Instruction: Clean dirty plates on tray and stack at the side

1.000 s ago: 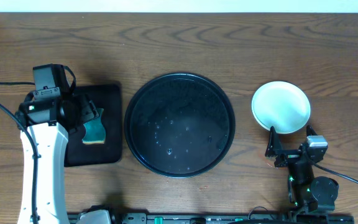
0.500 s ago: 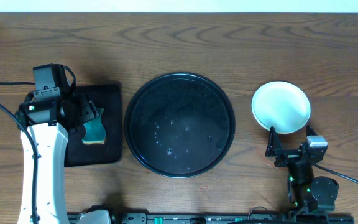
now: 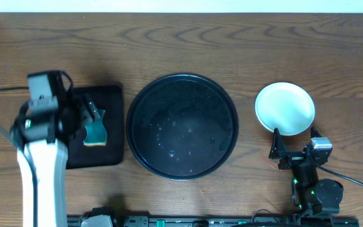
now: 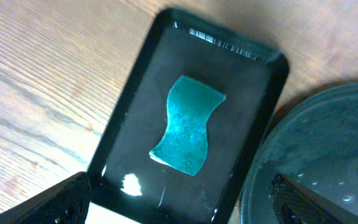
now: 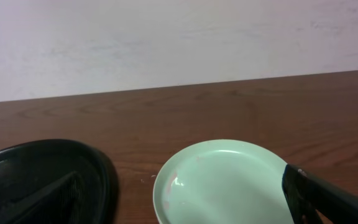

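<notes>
The large round black tray [image 3: 181, 126] sits mid-table, wet with droplets, with no plate on it; its rim shows in the left wrist view [image 4: 316, 149] and the right wrist view [image 5: 42, 177]. A pale mint plate [image 3: 285, 108] lies on the table right of it, with faint red marks near its left rim [image 5: 229, 180]. I cannot tell if other plates lie under it. My left gripper [image 3: 86, 121] is open and empty above a teal sponge [image 4: 188, 124]. My right gripper [image 3: 293, 148] is open and empty just in front of the plate.
The sponge [image 3: 96, 132] lies in a smaller rectangular black tray [image 3: 109, 94] left of the round tray, also in the left wrist view [image 4: 129, 93]. Cables run along the left edge and the front right. A pale wall stands behind the table [image 5: 179, 37].
My left arm has shifted slightly to the left over the rectangular tray. The sponge, plate and right arm have not moved.
</notes>
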`<state>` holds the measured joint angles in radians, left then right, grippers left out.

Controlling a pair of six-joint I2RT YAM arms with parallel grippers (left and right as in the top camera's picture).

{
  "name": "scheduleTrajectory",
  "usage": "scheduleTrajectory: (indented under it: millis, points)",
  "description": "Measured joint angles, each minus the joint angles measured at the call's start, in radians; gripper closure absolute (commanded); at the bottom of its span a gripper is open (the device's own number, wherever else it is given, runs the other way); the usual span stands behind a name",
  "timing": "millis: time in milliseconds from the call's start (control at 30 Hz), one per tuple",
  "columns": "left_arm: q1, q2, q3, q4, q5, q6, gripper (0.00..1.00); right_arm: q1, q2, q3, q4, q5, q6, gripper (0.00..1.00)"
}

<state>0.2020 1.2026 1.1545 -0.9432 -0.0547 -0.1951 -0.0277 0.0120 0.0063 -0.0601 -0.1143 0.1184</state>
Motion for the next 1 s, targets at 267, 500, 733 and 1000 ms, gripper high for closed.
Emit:
scheduleTrajectory:
  millis: [267,500,733,1000]
  points:
    - [-0.082,-0.368,-0.237,0.342,-0.017,-0.015,0.08,0.000,0.000,0.000,0.000,0.003,0.000,0.01]
    - [-0.190,-0.651,-0.614,0.729,-0.004,0.093,0.08,0.000,0.000,0.000,-0.002,0.003,0.000,0.01]
    - [-0.200,-0.895,-0.917,0.893,0.019,0.195,0.08,0.000,0.000,0.000,-0.001,0.003,0.000,0.01]
    - [-0.200,-1.077,-1.094,0.899,0.023,0.233,0.08,0.000,0.000,0.000,-0.002,0.003,0.000,0.01]
